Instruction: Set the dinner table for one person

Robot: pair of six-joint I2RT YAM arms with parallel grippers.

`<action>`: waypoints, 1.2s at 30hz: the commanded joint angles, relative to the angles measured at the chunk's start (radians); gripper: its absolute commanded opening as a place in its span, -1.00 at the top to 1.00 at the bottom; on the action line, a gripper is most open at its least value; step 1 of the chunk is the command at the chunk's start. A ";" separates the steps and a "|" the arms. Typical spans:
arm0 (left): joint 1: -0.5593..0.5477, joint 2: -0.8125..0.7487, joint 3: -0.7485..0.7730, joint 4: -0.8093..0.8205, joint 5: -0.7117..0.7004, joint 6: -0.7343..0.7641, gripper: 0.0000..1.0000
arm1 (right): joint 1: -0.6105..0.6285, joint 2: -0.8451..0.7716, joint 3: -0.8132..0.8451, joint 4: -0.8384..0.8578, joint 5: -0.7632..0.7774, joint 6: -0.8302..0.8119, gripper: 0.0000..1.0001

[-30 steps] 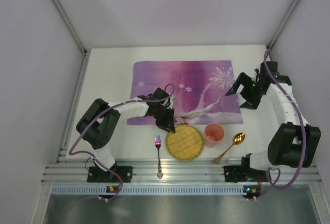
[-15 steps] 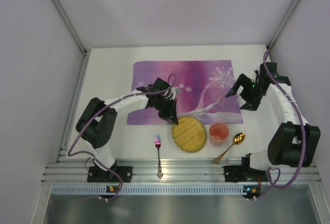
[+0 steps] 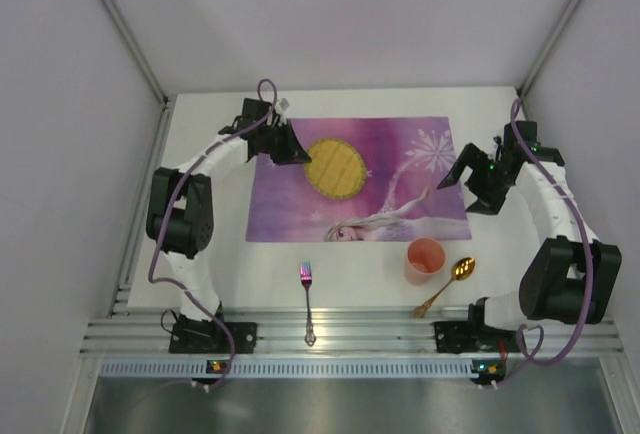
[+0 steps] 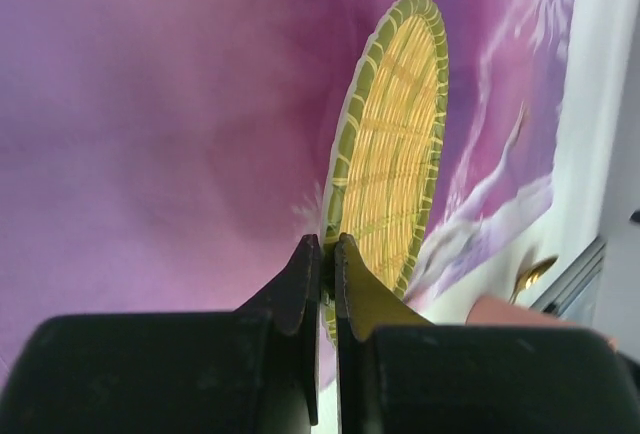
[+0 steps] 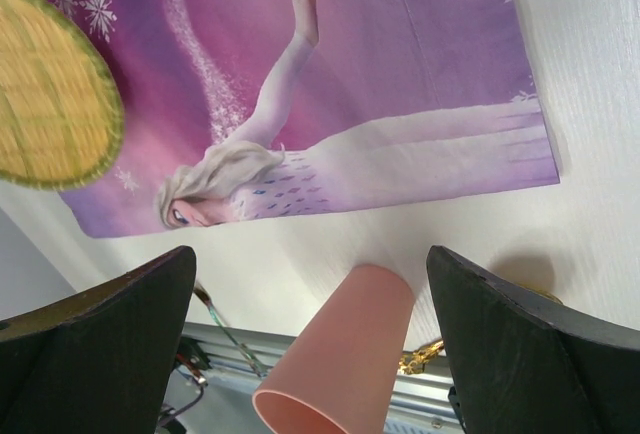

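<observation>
Two grippers were mine to mind. My left gripper (image 4: 328,249) was pinched tight on the green rim of the woven yellow plate (image 3: 334,166), holding it over the far left part of the purple snowflake placemat (image 3: 400,159). I could not tell whether the plate touched the cloth. My right gripper (image 3: 463,182) hung over the placemat's right edge, jaws spread wide with nothing between them.

The dinner table (image 3: 205,169), a plain matte white top, reached beyond the placemat on every side. Grey walls closed it in on the left, right and far sides. Bare white strips lay to the left and right of the cloth. Along the near edge ran the ribbed aluminium rail (image 3: 350,332).

Between that rail and the placemat's near edge lay a fork (image 3: 307,299), its iridescent tines pointing away from me. Well apart from it, to the right, a pink cup (image 3: 425,257) stood upright, mouth up, its inside showing the same pink. A gold spoon (image 3: 447,283) lay slantwise just beside the cup on its right.
</observation>
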 commanded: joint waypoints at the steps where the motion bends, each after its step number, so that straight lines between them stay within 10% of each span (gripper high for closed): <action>1: 0.028 0.095 0.069 0.190 0.103 -0.152 1.00 | 0.005 -0.006 -0.003 0.003 0.020 -0.014 -0.99; 8: 0.016 0.233 0.057 0.353 0.195 -0.278 1.00 | 0.005 0.003 0.024 -0.003 0.039 -0.017 -0.99; 15: 0.016 0.241 0.010 0.129 0.075 -0.107 0.91 | 0.007 -0.046 0.037 -0.004 -0.041 -0.064 -0.99; 19: 0.016 0.223 -0.039 0.074 -0.004 -0.054 -0.62 | 0.019 -0.144 -0.003 -0.050 -0.084 -0.106 -0.99; 21: 0.016 0.201 -0.058 0.075 -0.016 -0.052 -0.92 | 0.042 -0.184 -0.049 -0.061 -0.087 -0.095 -0.99; 36: 0.016 0.042 -0.026 0.018 -0.101 -0.112 -0.95 | 0.180 -0.463 -0.224 -0.222 0.012 -0.088 -0.67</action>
